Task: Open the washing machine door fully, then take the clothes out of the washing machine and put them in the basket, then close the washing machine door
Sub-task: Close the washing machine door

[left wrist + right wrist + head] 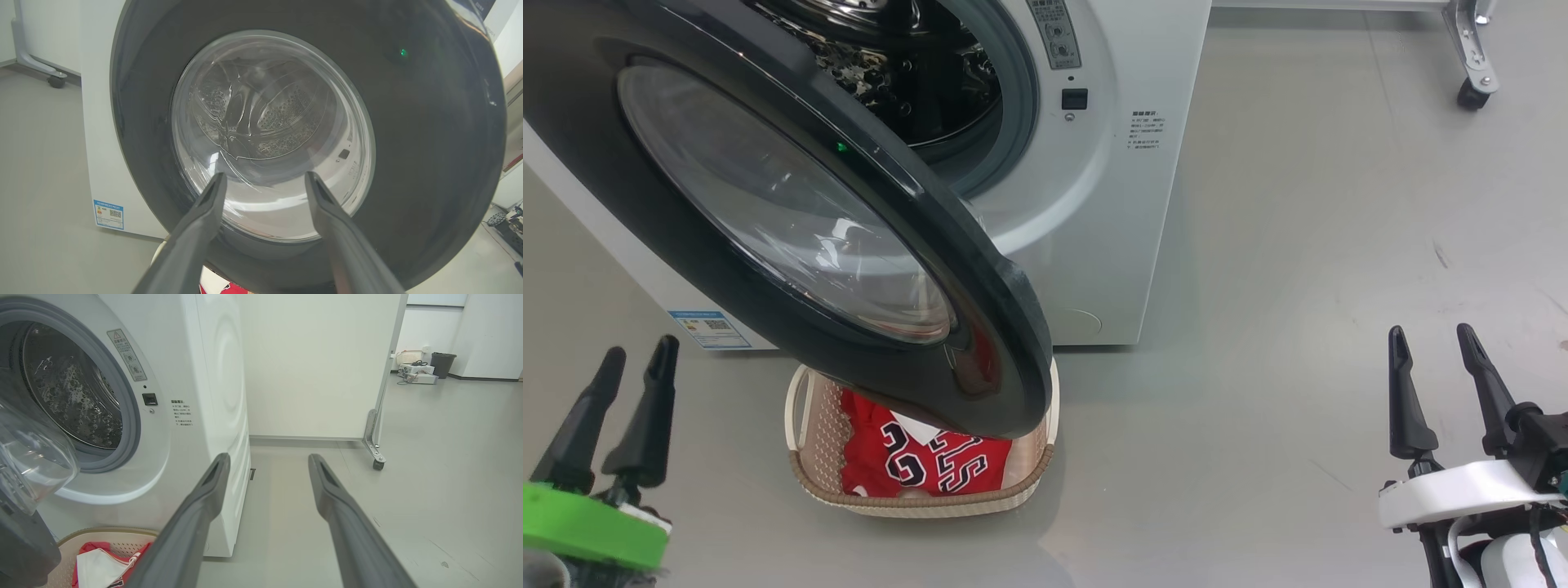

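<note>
Red jersey (915,465) lies in the basket (923,505), on the floor (1298,286) just in front of the washing machine (1127,204). Washing machine door (792,229) stands swung out, lower edge over the basket. My left gripper (641,347) faces the door glass, fingers spread, holding nothing. My right gripper (1431,330) sits well apart to the right, also spread and empty.

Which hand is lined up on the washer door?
The left hand, green-wristed, fingers pointing at the door glass; the right hand points past the washing machine at the floor.
</note>
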